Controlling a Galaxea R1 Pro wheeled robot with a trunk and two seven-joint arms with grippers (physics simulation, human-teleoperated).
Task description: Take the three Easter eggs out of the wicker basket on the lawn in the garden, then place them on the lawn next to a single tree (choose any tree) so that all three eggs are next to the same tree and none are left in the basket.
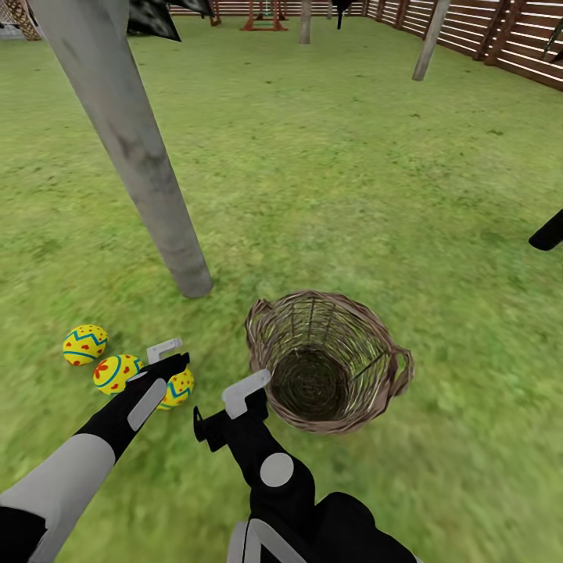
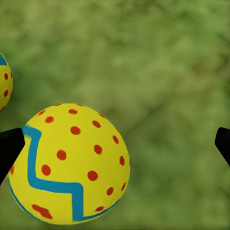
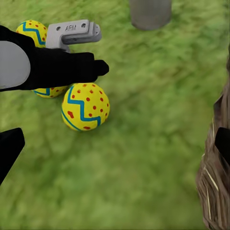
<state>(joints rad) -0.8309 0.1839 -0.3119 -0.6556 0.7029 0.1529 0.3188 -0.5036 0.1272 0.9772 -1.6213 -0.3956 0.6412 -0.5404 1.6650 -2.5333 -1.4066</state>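
Three yellow Easter eggs [image 1: 84, 345] [image 1: 116, 373] [image 1: 178, 389] with blue zigzags lie on the lawn [image 1: 328, 172], just in front of the pale grey tree trunk [image 1: 148, 164]. My left gripper [image 1: 173, 358] hovers open over the nearest egg [image 2: 67, 163], which rests on the grass close to one fingertip. The wicker basket [image 1: 391, 383] stands upright to the right of the eggs, and nothing shows inside it. My right gripper [image 1: 227, 410] is open beside the basket's near left rim. From it I see the egg [image 3: 85, 106], the left gripper [image 3: 91, 52] and the trunk base [image 3: 150, 13].
Another leaning trunk [image 1: 430, 39] and a brown slat fence [image 1: 485, 31] are at the far right. A straight trunk [image 1: 305, 19] and a red frame [image 1: 264, 17] stand at the back. A black object [image 1: 547, 231] pokes in from the right edge. Open grass lies beyond the basket.
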